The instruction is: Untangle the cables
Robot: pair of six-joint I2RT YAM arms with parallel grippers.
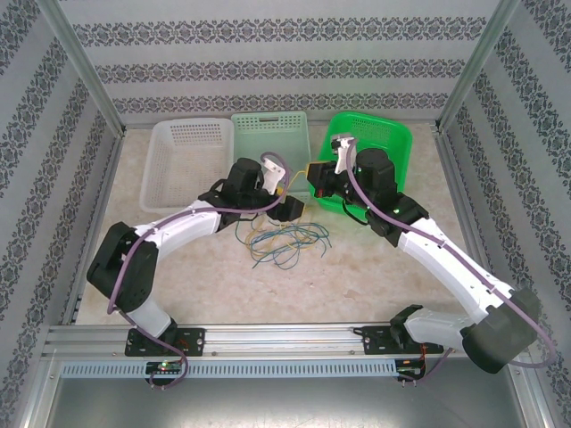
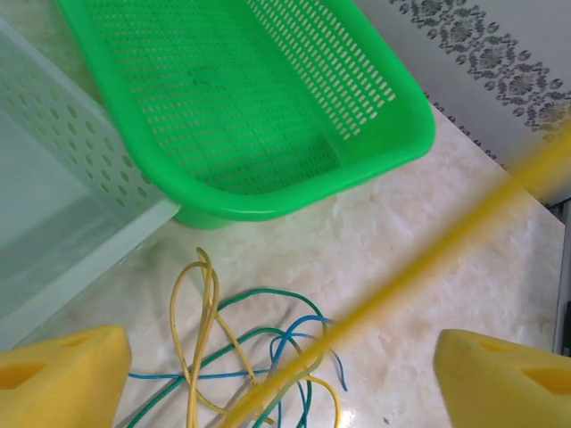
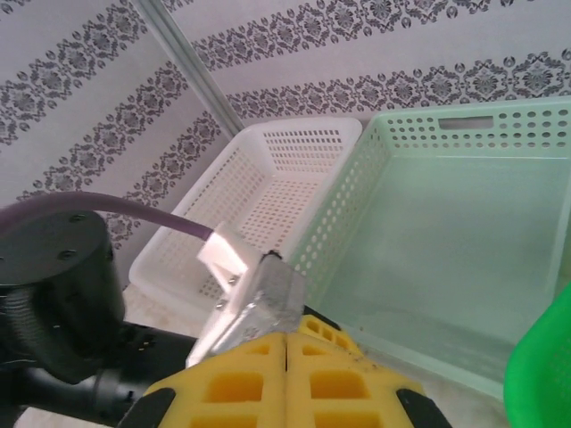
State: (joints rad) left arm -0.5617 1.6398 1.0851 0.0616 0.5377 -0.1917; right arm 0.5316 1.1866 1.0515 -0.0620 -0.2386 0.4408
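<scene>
While a white perforated plastic basket [image 1: 183, 165] sits at the far left of the pale marble-look table [image 1: 357, 276], the left gripper [image 2: 284, 379] hangs over the middle of the surface with its yellow foam fingers [image 2: 62, 379] spread wide, holding nothing. Behind it stands a pale mint perforated plastic basket [image 1: 270, 143]. Beneath the left gripper lie the cables [image 1: 285, 237], thin yellow, blue and green wires in a loose, overlapping heap on the table just in front of the baskets. One yellow strand [image 2: 419, 263] rises from the heap and runs taut and blurred across the left wrist view, between the open fingers, climbing to the right. Further right, the right gripper [image 3: 285, 383] has its yellow pads [image 3: 241, 392] pressed flat together. The wire cannot be made out between them, but the line of the strand suggests it is pinched there and drawn up so that it parts from the rest. The left gripper's spread stance looks like readiness to pin or take the wires below. A bright green perforated plastic basket [image 1: 393, 143] sits at the far right, partly under the right arm [image 1: 446, 259].
</scene>
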